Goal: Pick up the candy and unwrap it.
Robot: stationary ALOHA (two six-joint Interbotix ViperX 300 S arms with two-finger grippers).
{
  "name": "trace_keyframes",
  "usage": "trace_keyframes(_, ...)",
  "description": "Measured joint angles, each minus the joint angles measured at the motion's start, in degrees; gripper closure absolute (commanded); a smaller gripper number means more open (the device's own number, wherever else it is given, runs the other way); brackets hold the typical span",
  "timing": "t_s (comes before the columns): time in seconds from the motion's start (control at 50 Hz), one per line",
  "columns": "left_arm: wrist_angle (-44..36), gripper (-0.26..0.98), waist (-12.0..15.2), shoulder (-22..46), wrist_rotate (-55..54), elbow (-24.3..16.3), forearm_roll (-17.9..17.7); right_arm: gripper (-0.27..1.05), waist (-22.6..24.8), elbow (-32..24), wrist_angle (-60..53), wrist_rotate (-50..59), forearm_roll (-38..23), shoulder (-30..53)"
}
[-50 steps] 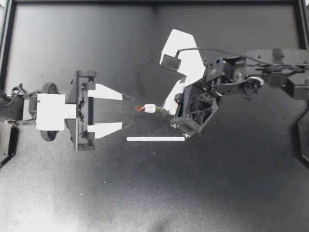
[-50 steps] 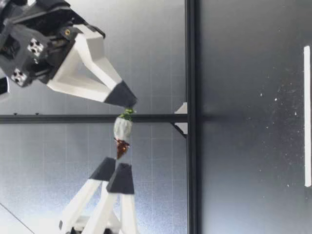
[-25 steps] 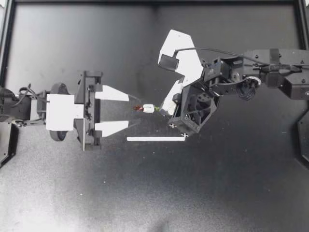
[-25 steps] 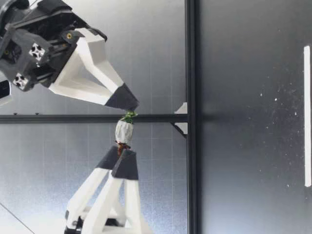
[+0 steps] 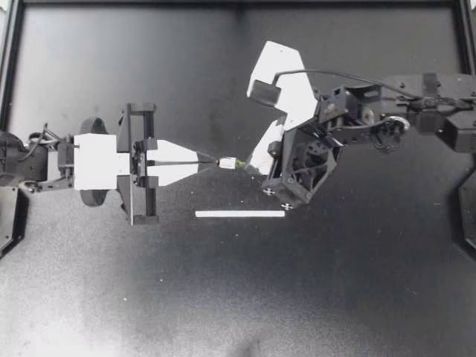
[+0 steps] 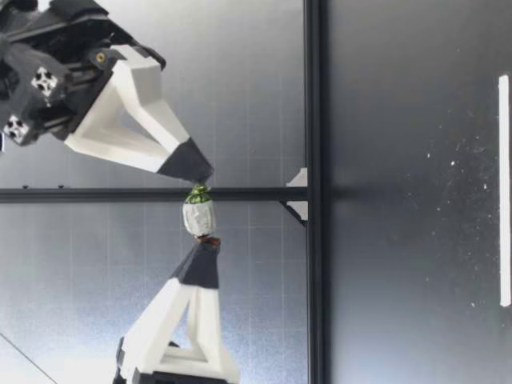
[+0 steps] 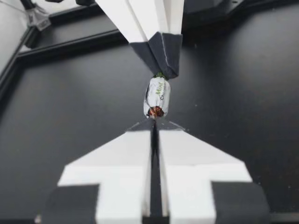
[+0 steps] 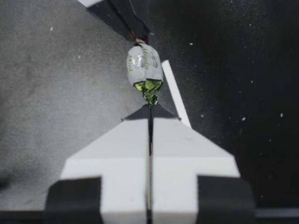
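A small wrapped candy (image 5: pixel 228 162), white in the middle with one red twisted end and one green twisted end, hangs in the air above the black table. My left gripper (image 5: pixel 213 161) is shut on the red end, and my right gripper (image 5: pixel 247 165) is shut on the green end. The low view shows the candy (image 6: pixel 198 217) stretched between the two dark fingertip pairs, well above the table. Ahead of the shut left fingers in the left wrist view sits the candy (image 7: pixel 157 96); the right wrist view shows the candy (image 8: pixel 144 70) pinched by its green tail.
A thin white strip (image 5: pixel 240 214) lies flat on the table just in front of the grippers, also seen as the strip (image 6: pixel 503 190) in the low view. A black frame rail (image 6: pixel 313 192) borders the table (image 5: pixel 223 297).
My left gripper moved right toward the candy and went from wide open to shut on the red wrapper end. The right gripper kept hold of the green end.
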Motion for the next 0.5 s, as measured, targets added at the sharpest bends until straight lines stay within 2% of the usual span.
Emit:
trace_keyframes(0.32, 0.0, 0.88, 0.0, -4.31, -2.46, 2.2, 0.0, 0.98, 0.09, 7.91, -11.51, -1.14, 0.18, -5.1)
trace_keyframes(0.5, 0.0, 0.88, 0.0, -4.39, -2.81, 2.02, -0.09, 0.98, 0.0, 9.32, -13.97, -2.64, 0.0, -5.71)
